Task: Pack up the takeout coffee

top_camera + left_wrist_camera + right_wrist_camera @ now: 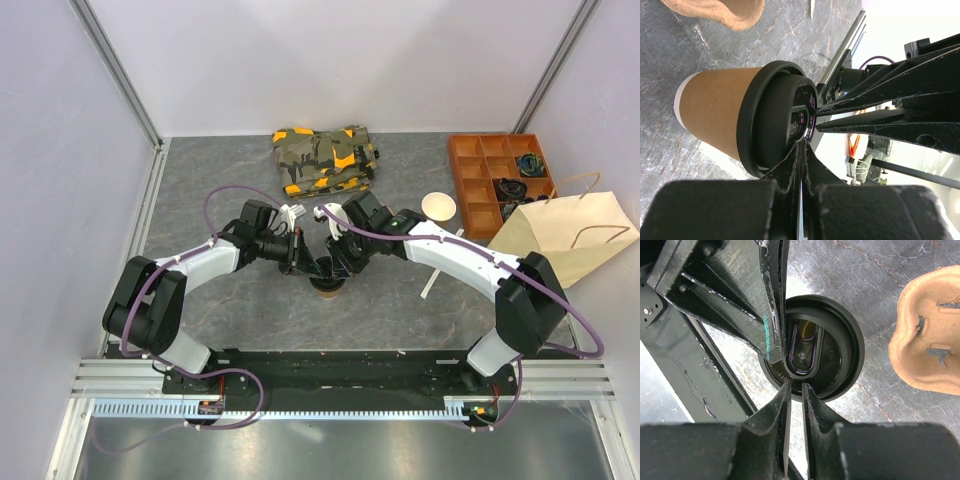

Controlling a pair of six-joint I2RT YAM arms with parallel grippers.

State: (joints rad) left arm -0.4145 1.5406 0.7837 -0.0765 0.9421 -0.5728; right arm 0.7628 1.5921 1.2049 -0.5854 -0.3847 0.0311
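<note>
Jaws first, from the left: the left gripper (801, 146) has its fingers pressed flat together with nothing between them, and their tips rest against the edge of the black lid (832, 340). It holds nothing; it looks more like a prod or a brace than a grip.

At the middle of the table (220, 300), between the two arms, stands the takeout coffee (715, 112). It is upright on the grey surface with its lid seated all round.

The right gripper (795, 389) reaches onto that lid from the other side. Its fingers stand a narrow slit apart, tips at the lid's near rim. I see nothing caught between them (only the rim passing beneath).

Further right lie the pulp carrier (930, 340), just beside the cup, a lidless cup (438, 207), an orange divided tray (470, 200), and the paper bag (570, 240) at the table's right edge.

As I judge it, the capping is done or nearly so, and the packing proper has not begun. The cup sits in neither the carrier nor the bag, and neither gripper has it by the body. Lifting it and setting it in are both left.

Much is hidden. From above, the two grippers cover only the back part of the cup, and I cannot pick out the carrier there at all. Whether the lid is snapped fully home cannot be read from any view. The bag's mouth is hard to make out, so I cannot say if it stands ready to receive anything.
</note>
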